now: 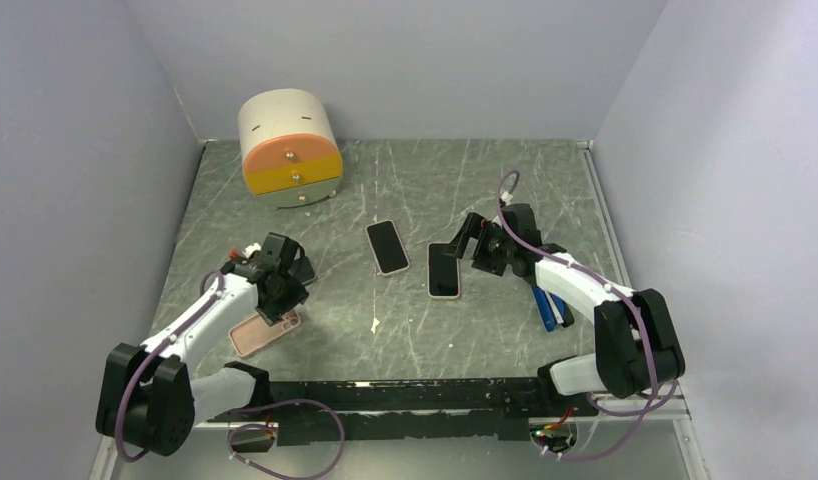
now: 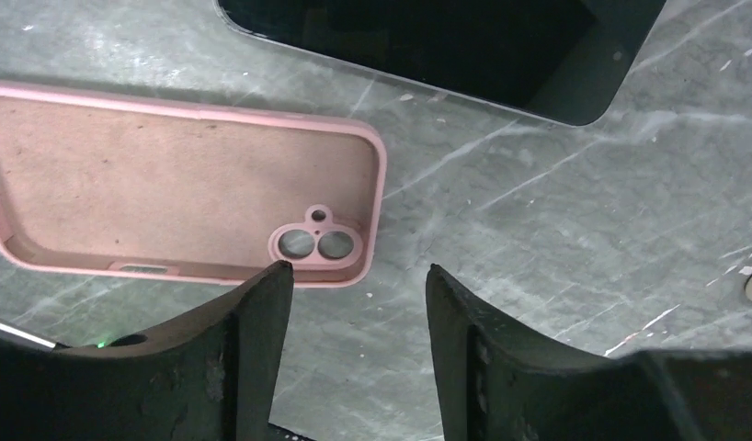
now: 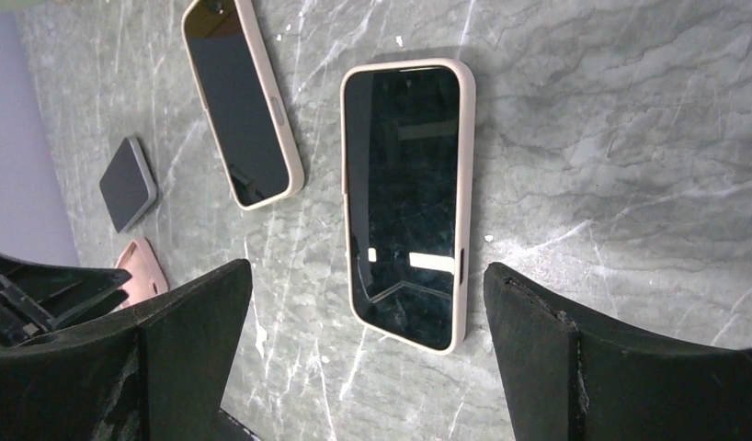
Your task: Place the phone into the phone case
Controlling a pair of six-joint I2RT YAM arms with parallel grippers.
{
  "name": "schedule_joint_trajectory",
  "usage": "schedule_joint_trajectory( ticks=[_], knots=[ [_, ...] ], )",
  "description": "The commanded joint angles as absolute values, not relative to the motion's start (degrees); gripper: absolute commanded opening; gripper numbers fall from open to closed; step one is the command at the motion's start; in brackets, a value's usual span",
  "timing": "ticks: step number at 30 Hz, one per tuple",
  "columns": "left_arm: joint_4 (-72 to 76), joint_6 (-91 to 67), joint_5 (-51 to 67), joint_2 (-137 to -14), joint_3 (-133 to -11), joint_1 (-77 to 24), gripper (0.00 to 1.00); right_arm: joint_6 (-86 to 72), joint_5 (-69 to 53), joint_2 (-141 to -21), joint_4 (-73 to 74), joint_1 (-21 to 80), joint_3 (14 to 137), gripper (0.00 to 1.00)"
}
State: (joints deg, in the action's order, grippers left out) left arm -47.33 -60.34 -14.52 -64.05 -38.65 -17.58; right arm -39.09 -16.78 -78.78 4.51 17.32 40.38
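Black left pincer (image 2: 356,271) parted, matte pink rounded case (image 2: 179,175), veined grey tabletop (image 2: 584,230)

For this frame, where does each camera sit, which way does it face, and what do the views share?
Top external: above and behind the bases, looking down on the table; both arms show, with left end effector and right end effector.
Left wrist: on the left arm, facing down at the pink case; its open fingers show.
Right wrist: on the right arm, facing down at a cased phone; its open fingers show.
Shared: the pink case appears in all three views.
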Motion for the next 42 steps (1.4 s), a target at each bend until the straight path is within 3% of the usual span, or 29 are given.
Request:
schedule_joint_trajectory(
  ticks=[1,6,13,19,28,42],
  knots=[
    [-41.20,-58.28,-11.81,-66.71,-38.12,-17.27,0.54,-39.75,-18.68,-76.06,1.86,17.31,40.42,0.99],
    [-37.71,-58.07,-9.51,-70.27,-37.72,-17.27,0.41,-39.98,-19.40,-73.33,1.56,17.35,39.87,0.99],
    [-39.67,-59.11,-11.94,-73.01,-37.97,-17.29,0.42,-39.74,-19.57,-71.29,1.19,17.37,39.16,0.99],
    [-40.48,-59.84,-12.47,-73.71,-37.98,-17.28,0.36,-39.51,-21.01,-72.45,0.35,17.35,39.62,0.99],
    [-38.37,-61.33,-5.72,-74.94,-37.30,-17.25,0.03,-39.03,-24.12,-70.97,-3.44,18.12,38.14,0.99],
    [-32.24,-79.43,9.99,-67.02,-35.40,-17.31,0.02,-37.83,-22.17,-62.27,-4.49,21.18,34.06,0.99]
  ],
)
